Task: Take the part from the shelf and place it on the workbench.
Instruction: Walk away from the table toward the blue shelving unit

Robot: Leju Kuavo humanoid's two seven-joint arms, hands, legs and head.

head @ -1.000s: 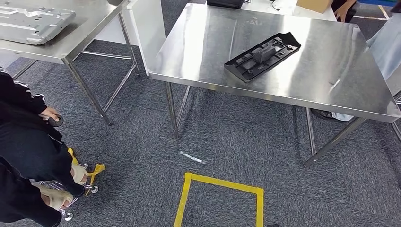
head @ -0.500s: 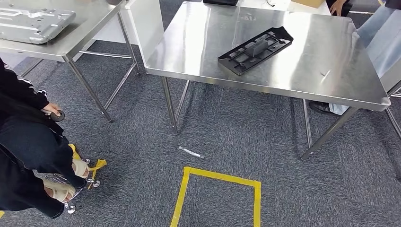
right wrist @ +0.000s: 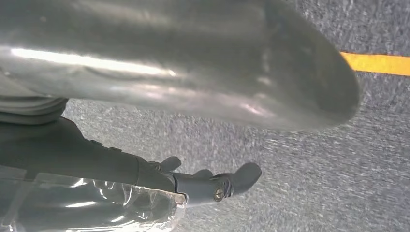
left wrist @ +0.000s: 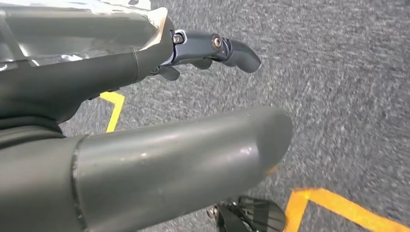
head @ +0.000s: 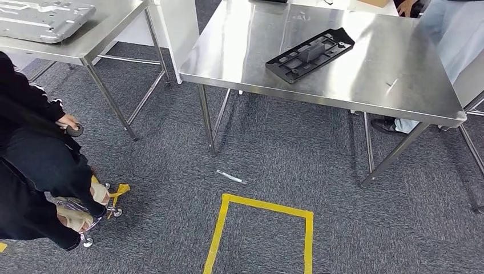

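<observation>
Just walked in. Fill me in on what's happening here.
The black part already lies flat on the steel workbench, and nobody is touching it. The robot's left hand and right hand hang open over the grey carpet, holding nothing. A person in dark clothes sits at the left.

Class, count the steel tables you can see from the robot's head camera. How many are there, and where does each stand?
2. One steel table stands ahead in the middle, bearing the black part. The other is at the upper left, cut by the picture's edge, bearing a grey metal panel. More may stand out of frame.
</observation>
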